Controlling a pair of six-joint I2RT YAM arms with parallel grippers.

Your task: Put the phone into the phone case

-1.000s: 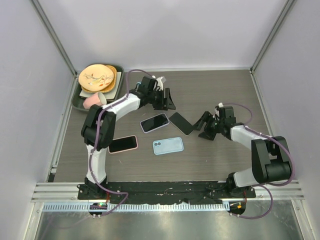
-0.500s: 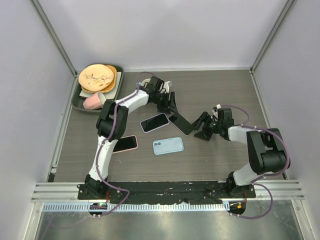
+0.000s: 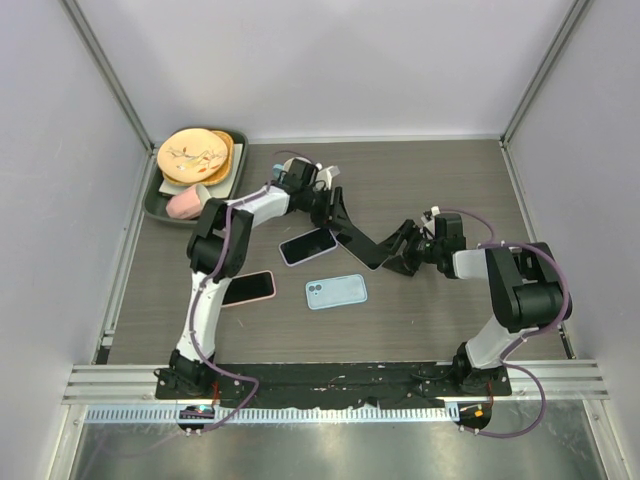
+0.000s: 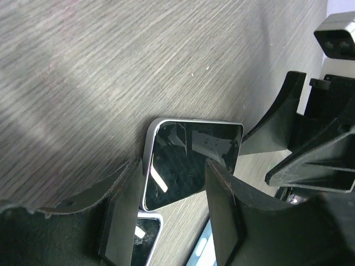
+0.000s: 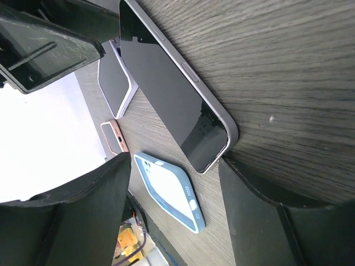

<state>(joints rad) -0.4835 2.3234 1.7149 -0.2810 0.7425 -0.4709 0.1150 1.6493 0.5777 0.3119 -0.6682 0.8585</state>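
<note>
The left gripper stood over the far end of the dark phone, one finger off the phone's short end and the other over its near side. Whether the fingers actually pressed the phone could not be told. The right gripper sat at the phone's opposite end with its jaws spread wide, one fingertip close by the corner and the other well clear. The phone lay flat, screen up, on the wood-grain table, its glass showing only reflections. The blue phone case lay near it but apart, on the side toward the arm bases. A lilac-cased phone lay just beside the dark phone, and a pink-cased phone lay further left.
</note>
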